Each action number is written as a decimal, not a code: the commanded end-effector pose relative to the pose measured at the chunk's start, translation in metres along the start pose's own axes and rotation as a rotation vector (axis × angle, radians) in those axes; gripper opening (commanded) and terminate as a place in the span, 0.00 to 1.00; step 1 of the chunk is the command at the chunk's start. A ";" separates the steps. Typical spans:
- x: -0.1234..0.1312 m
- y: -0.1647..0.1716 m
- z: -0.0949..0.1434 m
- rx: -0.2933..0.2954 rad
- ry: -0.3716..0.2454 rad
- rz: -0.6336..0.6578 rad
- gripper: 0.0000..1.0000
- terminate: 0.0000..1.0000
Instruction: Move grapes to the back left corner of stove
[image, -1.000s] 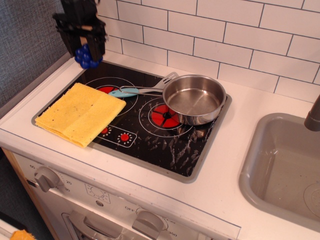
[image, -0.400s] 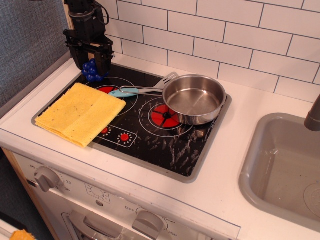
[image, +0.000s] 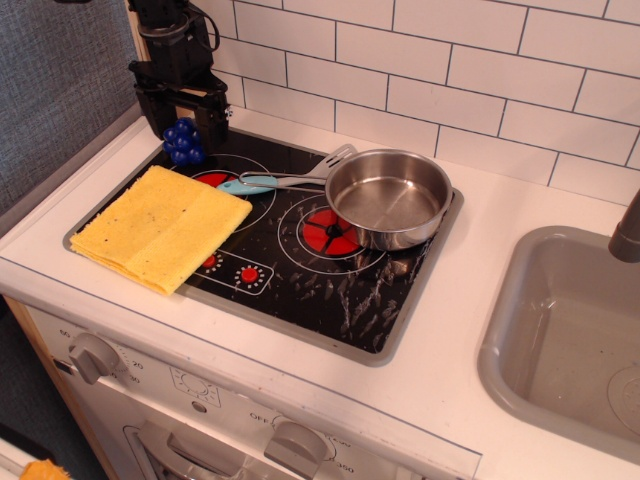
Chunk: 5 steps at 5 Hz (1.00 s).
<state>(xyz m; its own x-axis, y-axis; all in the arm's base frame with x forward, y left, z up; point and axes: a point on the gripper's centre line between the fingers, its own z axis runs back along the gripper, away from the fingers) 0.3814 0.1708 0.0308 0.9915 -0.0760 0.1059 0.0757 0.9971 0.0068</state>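
Along the front edge of a toy kitchen counter, two grey control knobs (image: 97, 357) sit on the white panel below the stove (image: 330, 300), a glossy black cooktop with white ring outlines, red burner marks and a grey rim. On the near left part of the cooktop lies a folded yellow cloth (image: 158, 226), its outer corner reaching over the stove's rim toward the white countertop (image: 440, 380). To the right, well apart from the cooktop, a grey sink (image: 570, 340) is set into the counter, with the dark base of a faucet (image: 627, 235) at the frame's right edge.

Farther back, a steel pan (image: 389, 198) rests on the right-hand burner, partly covering its red mark, its long handle pointing left. Just beside that handle lies a spatula with a light-blue grip (image: 248, 184), over the red mark of the back left burner.

At the back left corner of the stove, the grapes (image: 184, 142), a small cluster of glossy dark-blue balls, rest on the black surface. The black gripper (image: 185, 112) stands directly over them, its two fingers (image: 213, 115) spread apart on either side of the cluster's top; the jaws look parted rather than pinched, though whether a finger touches the fruit cannot be told. Behind everything runs a white tiled wall (image: 450, 60), with a grey textured panel (image: 55, 90) at far left.
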 end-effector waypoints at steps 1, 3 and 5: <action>-0.014 -0.030 0.085 0.045 -0.138 -0.090 1.00 0.00; -0.016 -0.048 0.088 0.060 -0.123 -0.131 1.00 0.00; -0.016 -0.048 0.088 0.060 -0.123 -0.131 1.00 1.00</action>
